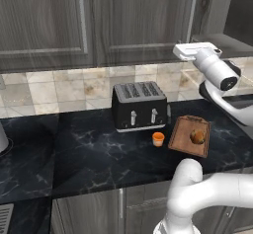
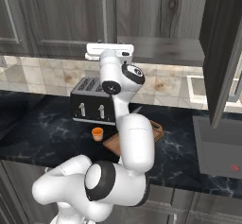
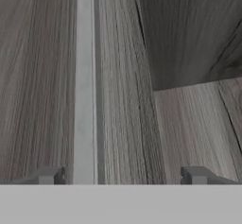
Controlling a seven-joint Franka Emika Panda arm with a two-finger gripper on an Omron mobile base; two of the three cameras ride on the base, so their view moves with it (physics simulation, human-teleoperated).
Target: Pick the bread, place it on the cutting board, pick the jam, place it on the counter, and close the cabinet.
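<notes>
Colours near pincer
Cabinet (image 3: 42, 76) ahead of pincer (image 3: 123, 176): dk grey wood-grain w/ silver bar handle (image 3: 84, 76). Below: black pale-veined counter (image 1: 89, 154), orange jam (image 1: 158, 138), golden-brown bread (image 1: 197, 137), reddish-brown cutting board (image 1: 180, 136).

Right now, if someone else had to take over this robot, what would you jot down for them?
Gripper: open, holding nothing, raised in front of the cabinet.
Bread: on the cutting board. Done.
Jam: on the counter, between the toaster and the board. Done.
Left: the right-hand cabinet door stands open; push it shut.
</notes>
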